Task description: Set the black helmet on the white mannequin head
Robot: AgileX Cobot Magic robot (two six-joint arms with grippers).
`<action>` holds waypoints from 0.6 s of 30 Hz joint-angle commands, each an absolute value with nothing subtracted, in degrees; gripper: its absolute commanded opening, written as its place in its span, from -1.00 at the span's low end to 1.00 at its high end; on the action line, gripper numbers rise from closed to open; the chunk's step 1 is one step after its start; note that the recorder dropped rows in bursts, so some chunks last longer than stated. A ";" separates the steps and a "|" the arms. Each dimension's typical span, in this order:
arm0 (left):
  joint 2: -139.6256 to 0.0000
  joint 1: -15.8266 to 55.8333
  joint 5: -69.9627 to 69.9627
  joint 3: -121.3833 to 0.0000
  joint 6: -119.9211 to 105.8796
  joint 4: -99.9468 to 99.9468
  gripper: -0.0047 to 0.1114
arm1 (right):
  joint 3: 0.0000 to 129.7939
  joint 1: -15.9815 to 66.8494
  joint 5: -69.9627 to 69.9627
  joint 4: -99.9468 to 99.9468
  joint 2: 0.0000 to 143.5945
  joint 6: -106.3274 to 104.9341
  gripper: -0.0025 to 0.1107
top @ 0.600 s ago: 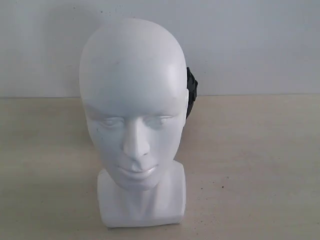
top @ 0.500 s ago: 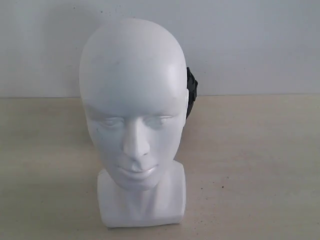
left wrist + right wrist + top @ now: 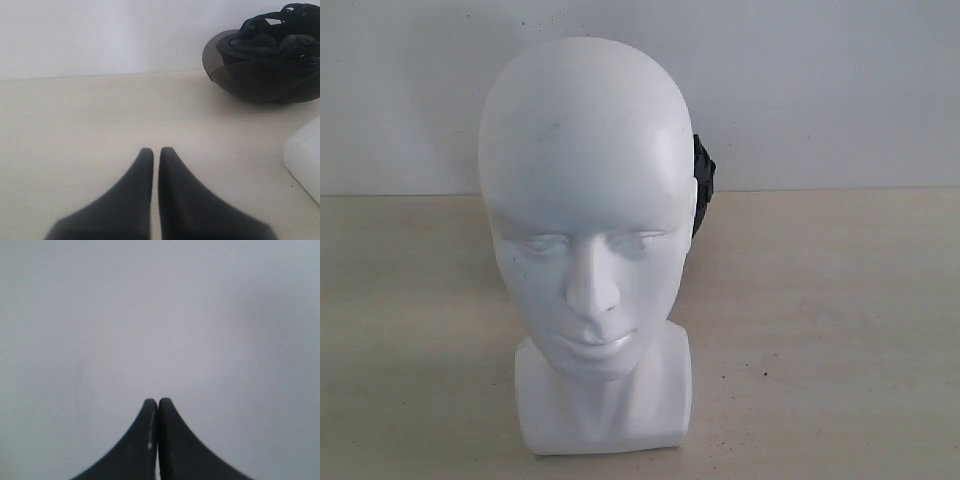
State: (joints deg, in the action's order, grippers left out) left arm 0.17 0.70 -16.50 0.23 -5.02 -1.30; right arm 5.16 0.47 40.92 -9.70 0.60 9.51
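The white mannequin head (image 3: 588,230) stands upright in the exterior view, facing the camera on the table. A sliver of the black helmet (image 3: 703,185) shows behind its right side. The left wrist view shows the black helmet (image 3: 270,65) lying upside down on the table, its tinted visor (image 3: 212,57) turned toward the open table, and the corner of the white mannequin head's base (image 3: 305,160). My left gripper (image 3: 156,150) is shut and empty, well short of the helmet. My right gripper (image 3: 158,401) is shut, empty, and faces only a plain grey surface. Neither gripper appears in the exterior view.
The pale wooden table (image 3: 820,330) runs back to a plain white wall (image 3: 820,90). The same tabletop (image 3: 75,125) stretches between my left gripper and the helmet.
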 commanded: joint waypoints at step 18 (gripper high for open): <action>0.00 1.23 -16.24 0.00 -4.97 -1.89 -0.84 | 84.81 0.53 -35.56 -13.92 91.87 -2.50 -0.96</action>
State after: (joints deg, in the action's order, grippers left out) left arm 0.17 0.70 -16.50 0.23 -5.02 -1.30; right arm 76.22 0.56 -18.00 -11.23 85.40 1.59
